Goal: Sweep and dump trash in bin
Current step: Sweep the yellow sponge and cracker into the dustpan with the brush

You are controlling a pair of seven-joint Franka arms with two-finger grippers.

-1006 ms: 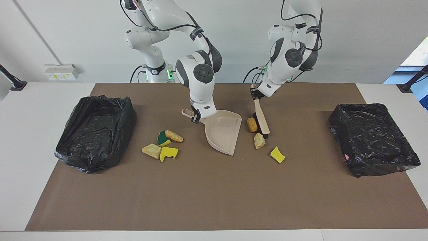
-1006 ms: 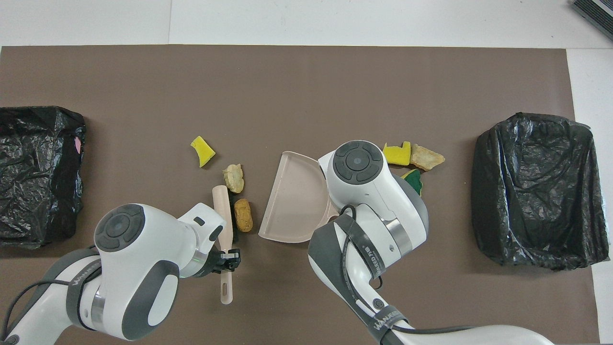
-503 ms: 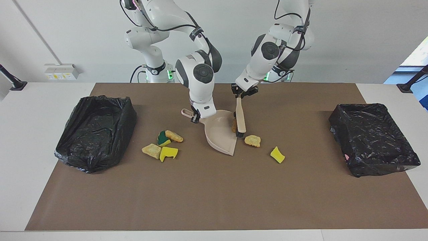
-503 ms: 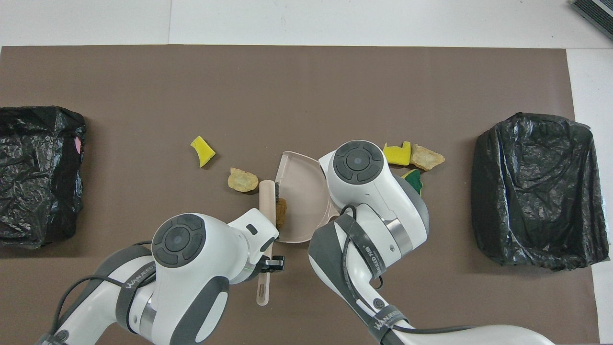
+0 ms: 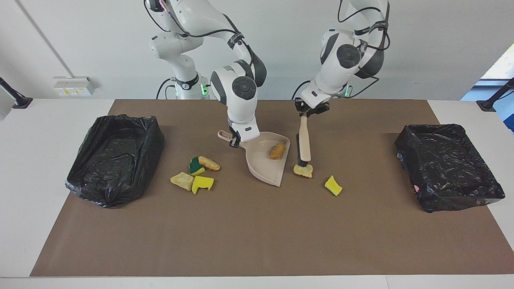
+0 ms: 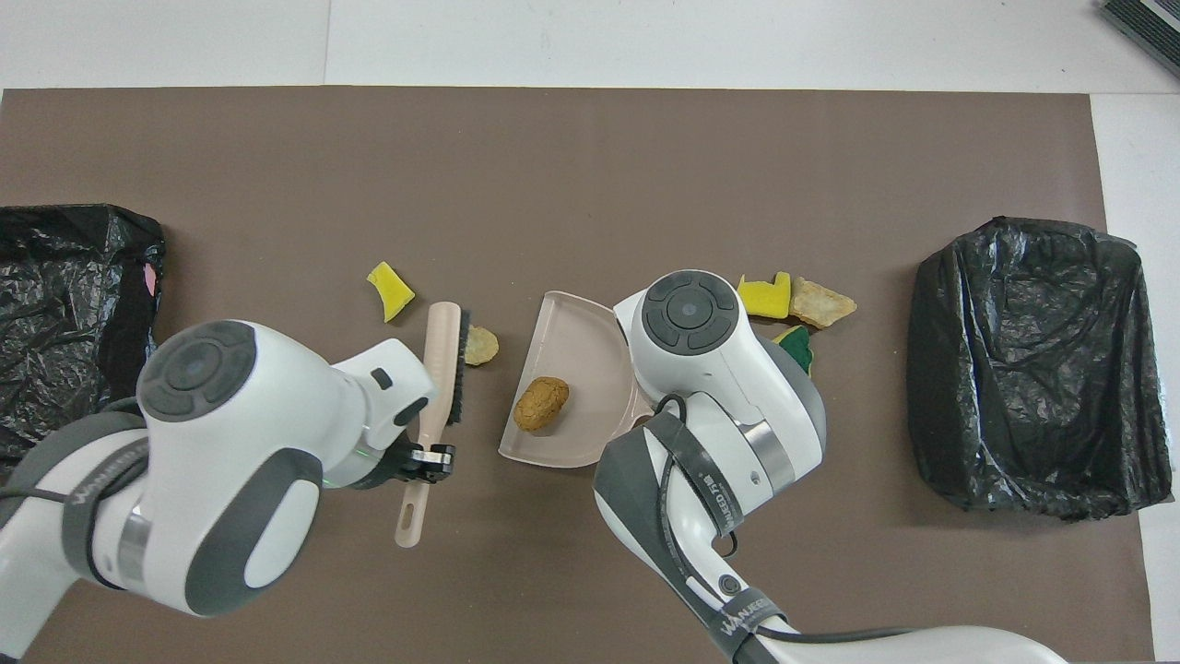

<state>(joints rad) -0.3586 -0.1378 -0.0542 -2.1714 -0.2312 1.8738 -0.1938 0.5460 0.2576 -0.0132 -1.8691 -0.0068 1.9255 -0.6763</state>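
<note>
Trash comes first in the facing view: an orange-brown lump [image 5: 277, 151] lies inside the beige dustpan [image 5: 265, 168], just beside the right gripper [image 5: 234, 141], whose fingers are clamped on the dustpan's handle. The left gripper [image 5: 307, 111] is closed on the handle of the brush [image 5: 303, 143], which hangs down from it with its bristles in the air above a tan lump [image 5: 303, 171] on the brown mat [image 5: 257, 233]. A yellow sponge scrap [image 5: 333, 186] lies near that brush tip, toward the left arm's end of the table. A cluster of four scraps [image 5: 195, 173] lies by the right gripper, toward the right arm's end. One black-lined bin [image 5: 114, 158] sits well apart from the right gripper, another black-lined bin [image 5: 447, 164] well apart from the left gripper.

From overhead, the left gripper [image 6: 426, 458] grips the brush [image 6: 439, 387] partway along its handle. The brush head is raised above the tan lump [image 6: 480, 345], with the yellow sponge scrap [image 6: 390, 290] close by. The orange-brown lump [image 6: 540, 403] rests in the dustpan [image 6: 562, 323]. The right arm covers its own gripper, and the cluster [image 6: 795, 302] peeks out beside its wrist.
</note>
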